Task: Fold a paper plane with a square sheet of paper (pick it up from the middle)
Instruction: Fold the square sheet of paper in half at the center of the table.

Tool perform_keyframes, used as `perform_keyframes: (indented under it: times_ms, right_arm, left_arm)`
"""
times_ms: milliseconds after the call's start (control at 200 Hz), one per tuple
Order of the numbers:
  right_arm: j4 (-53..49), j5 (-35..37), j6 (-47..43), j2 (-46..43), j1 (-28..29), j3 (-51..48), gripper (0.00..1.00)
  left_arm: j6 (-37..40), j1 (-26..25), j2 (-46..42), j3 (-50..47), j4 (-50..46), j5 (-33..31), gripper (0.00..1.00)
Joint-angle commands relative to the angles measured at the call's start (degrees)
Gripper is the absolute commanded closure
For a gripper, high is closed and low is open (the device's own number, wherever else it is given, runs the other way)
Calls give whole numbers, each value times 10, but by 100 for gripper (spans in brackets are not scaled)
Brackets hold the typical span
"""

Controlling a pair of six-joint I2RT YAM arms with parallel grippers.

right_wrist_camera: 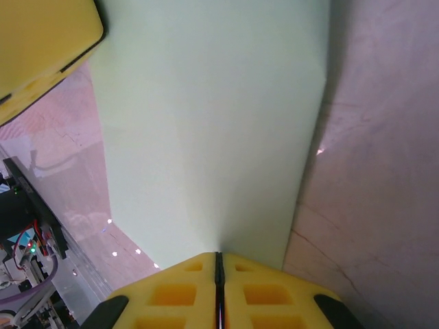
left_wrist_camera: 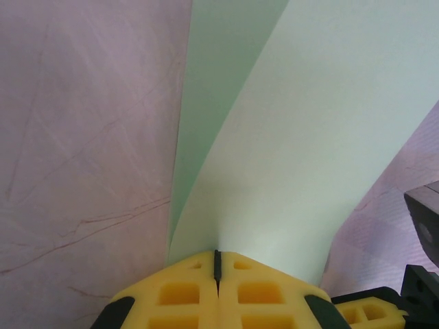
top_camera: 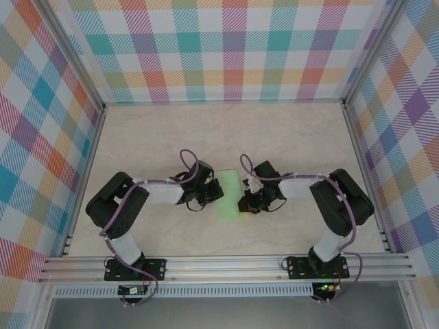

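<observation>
Here, in the overhead view, the square sheet of paper (top_camera: 230,195) sits at the centre of the pale table (top_camera: 288,137), between the two arms. The left gripper (top_camera: 211,193) meets it from the left of the frame and the right gripper (top_camera: 247,203) from the right. Each wrist view shows that arm's yellow jaws pressed shut on an edge of the mint-green sheet, at the bottom centre of the frame. Pinching opposite sides likely keeps the thin paper from sliding and holds it firm while a fold is shaped. In the left wrist view the sheet curves up off the table, with a darker green layer beneath it at upper centre, which suggests it is doubled over. From above, the paper reads as a narrow band, its long axis running from top to bottom of the frame and leaning slightly. No pointed nose shows, so I cannot tell which end leads.
</observation>
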Motion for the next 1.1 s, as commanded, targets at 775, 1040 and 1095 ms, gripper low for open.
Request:
perform_keyframes:
  times_ms: [775, 1040, 1095]
  right_arm:
    - [14, 4, 22, -28, 17, -42, 90]
    - [-9, 32, 12, -30, 20, -63, 90]
    - [-12, 24, 12, -40, 21, -59, 90]
  left_arm:
    - [9, -5, 11, -24, -61, -28, 100]
    - [10, -5, 13, -24, -63, -28, 100]
    - [10, -5, 14, -24, -63, -28, 100]
